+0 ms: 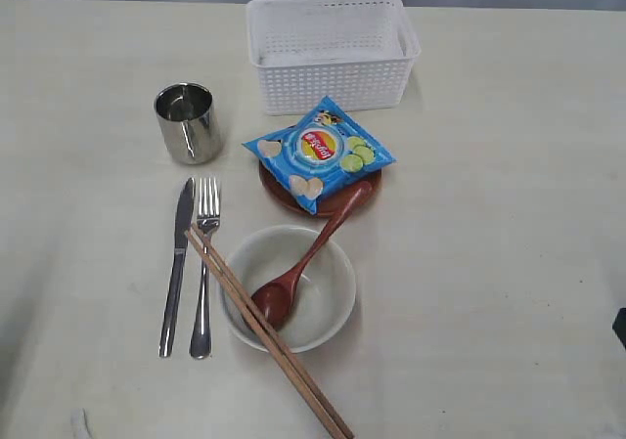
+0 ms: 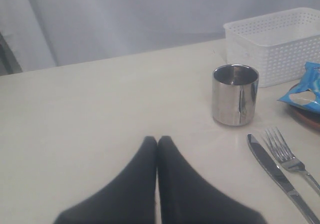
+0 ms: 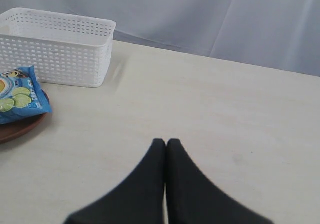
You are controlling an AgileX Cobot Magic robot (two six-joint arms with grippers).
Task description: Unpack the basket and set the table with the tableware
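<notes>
The basket (image 1: 333, 87) is white with a perforated lattice; the crisp bag (image 1: 318, 153) is blue, the plate (image 1: 277, 193) dark brown, the spoon (image 1: 303, 263) reddish-brown, the bowl (image 1: 321, 307) off-white.

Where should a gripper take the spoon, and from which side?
Grip the spoon mid-handle from above, jaws across the shaft. There it bridges from the bowl rim to the plate, seemingly clear of the table, so they should fit either side. Its head sits low in the bowl beside the chopsticks.
</notes>
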